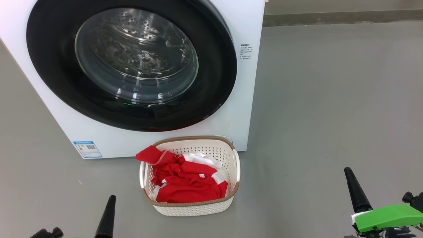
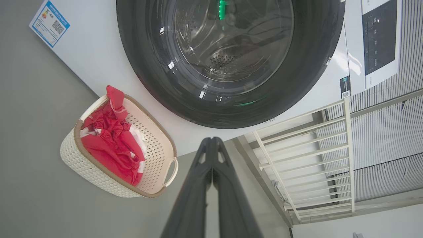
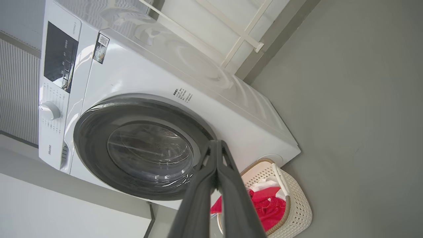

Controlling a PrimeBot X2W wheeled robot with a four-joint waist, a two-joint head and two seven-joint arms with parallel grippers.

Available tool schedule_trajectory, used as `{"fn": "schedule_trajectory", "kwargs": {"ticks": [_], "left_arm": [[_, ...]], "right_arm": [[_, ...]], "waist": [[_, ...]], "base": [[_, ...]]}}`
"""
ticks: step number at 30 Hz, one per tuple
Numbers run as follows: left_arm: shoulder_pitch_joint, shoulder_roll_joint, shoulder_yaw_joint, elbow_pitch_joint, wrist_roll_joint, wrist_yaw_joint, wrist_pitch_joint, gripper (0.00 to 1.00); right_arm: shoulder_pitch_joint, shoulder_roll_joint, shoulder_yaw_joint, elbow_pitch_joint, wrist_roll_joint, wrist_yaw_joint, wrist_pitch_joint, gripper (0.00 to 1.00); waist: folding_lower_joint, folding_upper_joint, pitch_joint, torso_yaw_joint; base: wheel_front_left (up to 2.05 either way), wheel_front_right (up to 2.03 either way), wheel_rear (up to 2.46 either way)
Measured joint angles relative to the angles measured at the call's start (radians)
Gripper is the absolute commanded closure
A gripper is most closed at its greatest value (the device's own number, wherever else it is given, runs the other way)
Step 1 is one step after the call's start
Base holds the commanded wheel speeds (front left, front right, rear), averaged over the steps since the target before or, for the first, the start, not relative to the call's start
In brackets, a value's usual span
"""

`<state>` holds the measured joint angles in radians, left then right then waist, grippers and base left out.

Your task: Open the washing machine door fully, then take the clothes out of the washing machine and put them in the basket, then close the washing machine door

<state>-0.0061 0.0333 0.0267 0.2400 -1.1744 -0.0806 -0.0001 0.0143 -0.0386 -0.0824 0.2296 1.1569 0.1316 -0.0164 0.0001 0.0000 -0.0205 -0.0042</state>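
The washing machine (image 1: pixel 246 99) stood with the washing machine door (image 1: pixel 214 66) shut flush. Just before it, the basket (image 1: pixel 195 210) held the clothes (image 1: pixel 188 185). I judged nothing left to do. My left gripper (image 1: pixel 110 201) and right gripper (image 1: pixel 349 175) hung empty, fingers pressed together.

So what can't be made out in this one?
- Basket bottom, head view: covered by the clothes.
- Blue label text, head view: too small.
- Washing machine top, head view: cut off by the upper edge.
- Control panel markings, right wrist view: too small.
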Motion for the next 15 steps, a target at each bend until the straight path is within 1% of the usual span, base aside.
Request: {"fn": "schedule_trajectory", "kwargs": {"ticks": [15], "left_arm": [[-0.021, 0.000, 0.020, 0.010, -0.168, -0.012, 0.041, 1.00]], "right_arm": [[-0.024, -0.003, -0.011, 0.014, 0.174, 0.000, 0.045, 1.00]], "waist": [[0.0000, 0.0000, 0.009, 0.002]], "base": [[0.00, 0.00, 0.00]]}}
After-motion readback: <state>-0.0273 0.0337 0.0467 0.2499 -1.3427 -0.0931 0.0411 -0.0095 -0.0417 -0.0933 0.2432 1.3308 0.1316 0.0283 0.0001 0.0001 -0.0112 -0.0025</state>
